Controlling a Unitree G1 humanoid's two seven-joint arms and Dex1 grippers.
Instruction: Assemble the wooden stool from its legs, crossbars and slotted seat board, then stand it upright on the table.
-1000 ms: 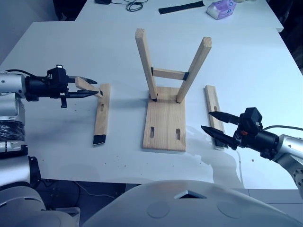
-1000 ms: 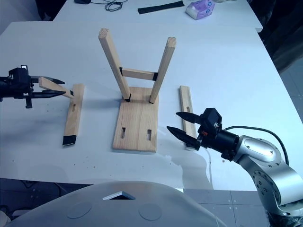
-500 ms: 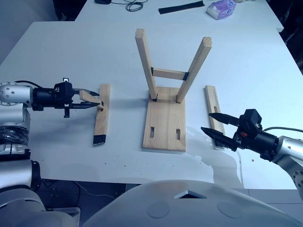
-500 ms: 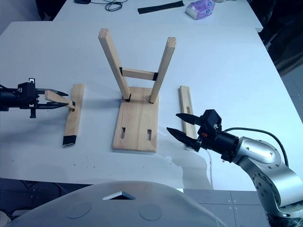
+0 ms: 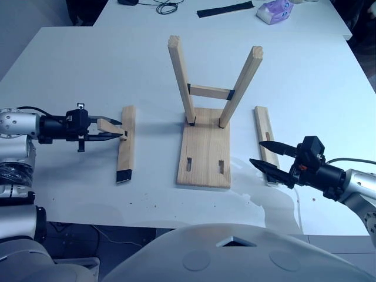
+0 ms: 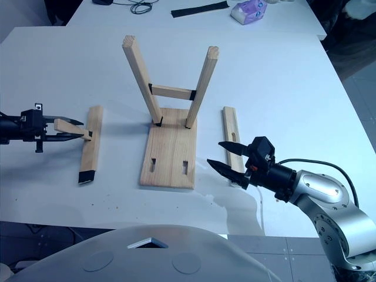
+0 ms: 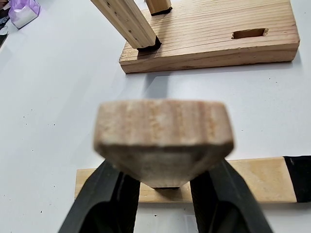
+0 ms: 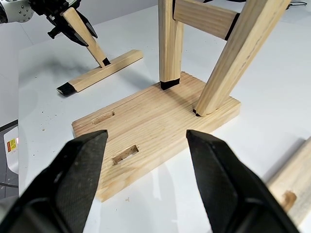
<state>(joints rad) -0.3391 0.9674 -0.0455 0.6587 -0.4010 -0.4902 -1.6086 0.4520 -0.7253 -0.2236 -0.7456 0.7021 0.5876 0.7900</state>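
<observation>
The seat board (image 5: pixel 204 147) lies flat in the middle of the white table (image 5: pixel 88 64). Two legs (image 5: pixel 181 79) stand in its far slots, joined by a fitted crossbar (image 5: pixel 210 91). The two near slots (image 5: pixel 190 164) are empty, so by my reckoning the stool is about half built.

Just left of the board a loose leg (image 5: pixel 126 144) lies flat on the table. The left gripper (image 5: pixel 119 130) is clamped on a short crossbar (image 5: pixel 108 125). That bar slants down, and its lower end touches the leg at the mortise (image 5: pixel 126 134) partway along it. I can't tell from here whether the end has actually gone into the hole.

The step in hand looks to be seating that bar in the leg. To do it well, I'd square the bar to the leg's face first. At this slant the end is likely to catch on the mortise edge rather than slide in. Then push straight along the bar's own line, gently. The leg is free on a smooth table, and a sideways shove could skid or roll it away.

The right gripper (image 5: pixel 257 150) is on the far side of the board, well apart from this join. Its fingers are partly open with nothing between them, over the near end of the second loose leg (image 5: pixel 263 132). It is in no position to pin the left leg, so the push must stay straight.
</observation>
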